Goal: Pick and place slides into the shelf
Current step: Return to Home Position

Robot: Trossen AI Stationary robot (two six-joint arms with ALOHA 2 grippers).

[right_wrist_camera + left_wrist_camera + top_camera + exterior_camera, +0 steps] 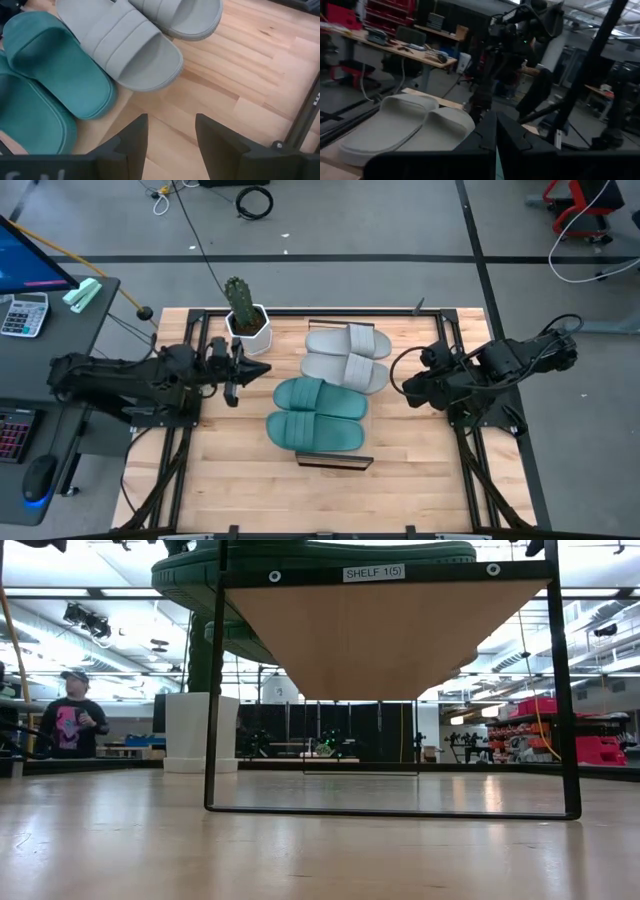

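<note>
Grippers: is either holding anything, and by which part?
Nothing is held: right gripper open beside the grey slides, left gripper shut, empty, near the cactus.

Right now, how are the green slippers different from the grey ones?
The green slides are teal, the grey slides light grey. The grey slides lie at the end of the shelf by the cactus, the green slides at the other end, shifted toward the left arm. Both pairs sit side by side on the shelf.

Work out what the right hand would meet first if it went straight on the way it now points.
Most likely the nearer light grey slide: the open right hand points across bare wood at its rounded end. Depth is unclear, so it could touch the wood first.
</note>
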